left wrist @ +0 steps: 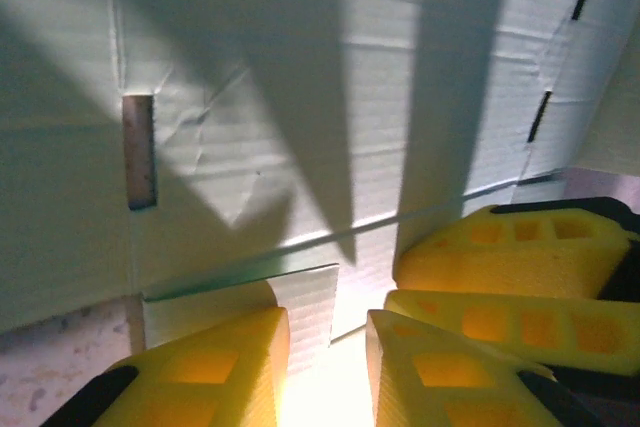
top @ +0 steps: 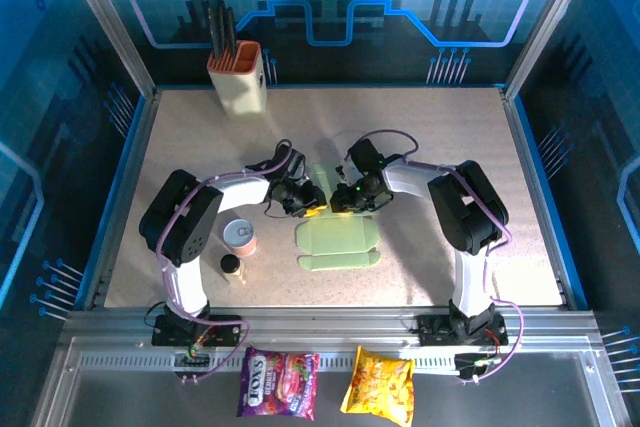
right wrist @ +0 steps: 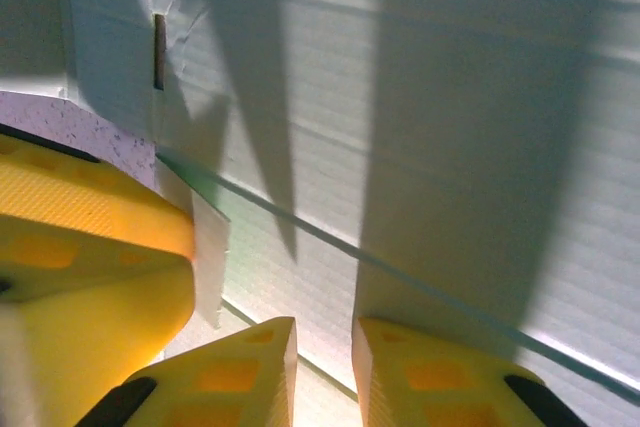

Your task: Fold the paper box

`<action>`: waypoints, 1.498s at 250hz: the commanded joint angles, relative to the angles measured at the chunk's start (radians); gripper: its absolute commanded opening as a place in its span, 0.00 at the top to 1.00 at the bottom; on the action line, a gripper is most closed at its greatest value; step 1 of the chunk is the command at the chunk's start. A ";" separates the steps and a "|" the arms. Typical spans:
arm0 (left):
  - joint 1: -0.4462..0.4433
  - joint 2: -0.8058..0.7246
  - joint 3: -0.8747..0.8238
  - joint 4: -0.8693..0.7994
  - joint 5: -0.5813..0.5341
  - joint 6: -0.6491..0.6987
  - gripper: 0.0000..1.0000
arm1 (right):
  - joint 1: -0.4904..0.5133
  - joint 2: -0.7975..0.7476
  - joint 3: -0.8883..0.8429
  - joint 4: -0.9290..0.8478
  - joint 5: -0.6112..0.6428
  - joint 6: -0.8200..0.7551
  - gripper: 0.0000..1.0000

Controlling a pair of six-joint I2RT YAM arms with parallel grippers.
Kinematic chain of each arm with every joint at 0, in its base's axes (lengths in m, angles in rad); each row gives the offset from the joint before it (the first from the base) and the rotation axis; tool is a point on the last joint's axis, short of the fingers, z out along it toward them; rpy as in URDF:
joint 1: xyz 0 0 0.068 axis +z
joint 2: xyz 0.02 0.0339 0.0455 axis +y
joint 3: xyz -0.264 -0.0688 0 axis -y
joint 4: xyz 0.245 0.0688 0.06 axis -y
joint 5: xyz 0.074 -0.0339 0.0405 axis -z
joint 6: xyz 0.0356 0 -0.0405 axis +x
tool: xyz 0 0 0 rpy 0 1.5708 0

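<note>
The left fingers [left wrist: 230, 367] stand narrowly apart, a raised flap's edge at the gap, unclamped. The right fingers [right wrist: 430, 367], equally narrow, sit just beside them over the one paper box [top: 338, 245], mid-bench [top: 480, 127]. Around it are one utensil holder [top: 238, 77], one can [top: 240, 237], one small bottle [top: 231, 267] and two snack bags [top: 278, 384].

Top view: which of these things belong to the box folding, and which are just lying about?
In the job: box; left fingers; right fingers.
Lying about: utensil holder; can; small bottle; purple snack bag; yellow snack bag.
</note>
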 commanded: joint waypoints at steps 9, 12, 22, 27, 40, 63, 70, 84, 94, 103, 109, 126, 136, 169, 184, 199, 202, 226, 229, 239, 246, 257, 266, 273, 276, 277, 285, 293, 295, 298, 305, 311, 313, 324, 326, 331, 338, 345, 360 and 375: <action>-0.011 0.047 -0.009 0.005 0.005 0.007 0.72 | 0.009 0.006 -0.037 -0.036 0.032 -0.007 0.76; -0.011 0.050 -0.013 0.009 0.004 0.005 0.72 | 0.010 0.006 -0.038 -0.035 0.031 -0.006 0.76; -0.012 0.055 -0.027 0.024 0.006 -0.003 0.73 | 0.009 0.006 -0.040 -0.033 0.029 -0.004 0.76; -0.012 0.060 -0.032 0.033 0.006 -0.005 0.73 | 0.009 0.006 -0.041 -0.032 0.027 -0.004 0.76; -0.011 0.067 -0.049 0.047 0.003 -0.013 0.73 | 0.009 0.006 -0.042 -0.031 0.027 -0.003 0.76; -0.011 0.073 -0.069 0.058 -0.006 -0.016 0.74 | 0.010 0.008 -0.042 -0.035 0.025 -0.006 0.76; -0.011 0.072 -0.073 0.061 -0.006 -0.015 0.74 | 0.010 0.005 -0.043 -0.036 0.022 -0.005 0.76; -0.011 0.055 -0.074 0.058 -0.007 -0.006 0.74 | 0.009 -0.006 -0.043 -0.040 0.023 -0.004 0.76; -0.011 0.032 -0.071 0.047 -0.014 0.001 0.74 | 0.009 -0.016 -0.042 -0.043 0.024 -0.005 0.76; -0.010 0.004 -0.060 0.026 -0.025 0.011 0.74 | 0.009 -0.029 -0.037 -0.051 0.026 -0.007 0.76; -0.010 -0.016 -0.051 0.010 -0.033 0.020 0.73 | 0.009 -0.038 -0.031 -0.057 0.029 -0.009 0.76; -0.009 -0.073 -0.022 -0.042 -0.063 0.054 0.72 | 0.009 -0.065 -0.013 -0.076 0.035 -0.015 0.75; -0.006 -0.103 -0.006 -0.069 -0.079 0.072 0.71 | 0.008 -0.078 0.001 -0.087 0.038 -0.017 0.75; 0.020 -0.167 0.033 -0.114 -0.091 0.108 0.67 | 0.005 -0.104 0.058 -0.122 0.040 -0.029 0.74; 0.039 -0.177 0.049 -0.126 -0.080 0.116 0.66 | 0.000 -0.105 0.095 -0.144 0.038 -0.035 0.74; 0.055 -0.183 0.064 -0.134 -0.077 0.127 0.64 | -0.004 -0.102 0.130 -0.159 0.039 -0.043 0.74; 0.059 -0.184 0.066 -0.134 -0.077 0.130 0.64 | -0.006 -0.101 0.137 -0.160 0.038 -0.044 0.73; 0.085 -0.186 0.090 -0.143 -0.067 0.147 0.60 | -0.022 -0.077 0.200 -0.178 0.036 -0.048 0.73; 0.088 -0.186 0.094 -0.144 -0.065 0.148 0.60 | -0.023 -0.072 0.209 -0.180 0.035 -0.049 0.73; 0.098 -0.183 0.107 -0.145 -0.059 0.155 0.60 | -0.031 -0.054 0.242 -0.193 0.027 -0.047 0.72; 0.104 -0.178 0.118 -0.150 -0.057 0.160 0.59 | -0.035 -0.044 0.261 -0.198 0.022 -0.047 0.71; 0.114 -0.167 0.142 -0.160 -0.053 0.168 0.58 | -0.039 -0.025 0.293 -0.203 0.020 -0.047 0.70; 0.122 -0.156 0.161 -0.171 -0.053 0.177 0.57 | -0.043 -0.008 0.317 -0.206 0.016 -0.045 0.70; 0.127 -0.145 0.177 -0.179 -0.053 0.182 0.55 | -0.046 0.007 0.337 -0.210 0.014 -0.046 0.70; 0.130 -0.138 0.185 -0.183 -0.051 0.184 0.55 | -0.046 0.014 0.346 -0.212 0.012 -0.045 0.70; 0.131 -0.137 0.187 -0.184 -0.052 0.184 0.54 | -0.047 0.017 0.349 -0.212 0.011 -0.045 0.70; 0.140 -0.123 0.205 -0.191 -0.050 0.188 0.53 | -0.051 0.038 0.372 -0.214 0.007 -0.043 0.69; 0.147 -0.107 0.224 -0.199 -0.047 0.190 0.52 | -0.055 0.058 0.395 -0.216 0.000 -0.038 0.69; 0.150 -0.103 0.229 -0.202 -0.044 0.191 0.52 | -0.056 0.062 0.401 -0.217 -0.002 -0.037 0.69; 0.153 -0.097 0.236 -0.205 -0.042 0.192 0.52 | -0.058 0.071 0.410 -0.217 -0.004 -0.036 0.69; 0.159 -0.082 0.253 -0.209 -0.038 0.193 0.51 | -0.062 0.089 0.429 -0.217 -0.010 -0.032 0.69; 0.164 -0.071 0.264 -0.212 -0.035 0.195 0.50 | -0.065 0.105 0.446 -0.216 -0.013 -0.029 0.69; 0.165 -0.067 0.270 -0.208 -0.035 0.195 0.50 | -0.067 0.110 0.451 -0.216 -0.016 -0.027 0.69; 0.173 -0.045 0.292 -0.215 -0.034 0.195 0.49 | -0.074 0.138 0.479 -0.213 -0.021 -0.017 0.69; 0.174 -0.041 0.295 -0.215 -0.034 0.194 0.49 | -0.075 0.143 0.484 -0.212 -0.023 -0.016 0.69; 0.176 -0.031 0.307 -0.218 -0.032 0.193 0.49 | -0.077 0.155 0.497 -0.211 -0.028 -0.012 0.69; 0.178 -0.015 0.324 -0.221 -0.031 0.192 0.49 | -0.080 0.173 0.514 -0.209 -0.035 -0.006 0.69; 0.180 -0.001 0.336 -0.224 -0.028 0.192 0.48 | -0.082 0.190 0.530 -0.206 -0.044 0.000 0.69; 0.183 0.031 0.371 -0.235 -0.029 0.192 0.48 | -0.086 0.224 0.558 -0.198 -0.056 0.012 0.68; 0.187 0.057 0.398 -0.242 -0.035 0.192 0.47 | -0.091 0.256 0.584 -0.194 -0.064 0.020 0.68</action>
